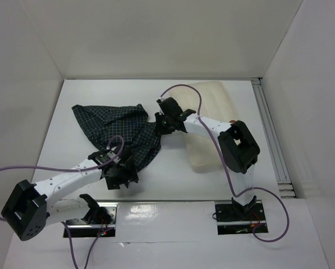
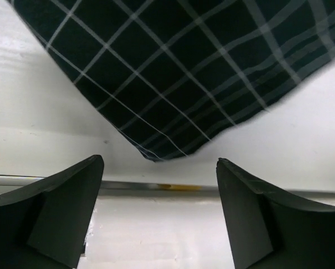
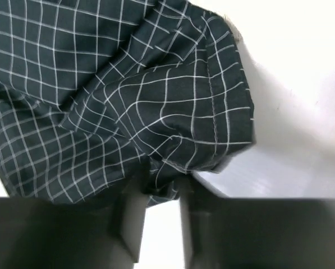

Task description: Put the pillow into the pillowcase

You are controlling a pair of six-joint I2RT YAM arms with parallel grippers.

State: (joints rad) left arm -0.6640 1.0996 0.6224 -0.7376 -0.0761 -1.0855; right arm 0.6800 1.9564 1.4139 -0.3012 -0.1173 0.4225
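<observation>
Top view: the pillowcase (image 1: 114, 126) lies crumpled on the white desk (image 1: 100, 92), left of centre. The pillow (image 1: 212, 101) lies at the back right, apart from the case, its middle crossed by the right arm. The right gripper (image 1: 163, 124) sits at the case's right edge; the left gripper (image 1: 122, 178) sits at its near corner. Neither gripper's state can be read from this view.

Left wrist view: the left gripper (image 2: 159, 162) is released, its fingers (image 2: 60, 213) spread wide over bare desk. One rounded corner of the pillowcase (image 2: 184, 67) lies just ahead of them, not touched.

Right wrist view: the right gripper (image 3: 159, 188) is still closing on a fold of the pillowcase (image 3: 100, 112). The fingers (image 3: 131, 218) stand close together, with a stitched hem bunched into the narrow gap. The pillow appears in the top view only.
</observation>
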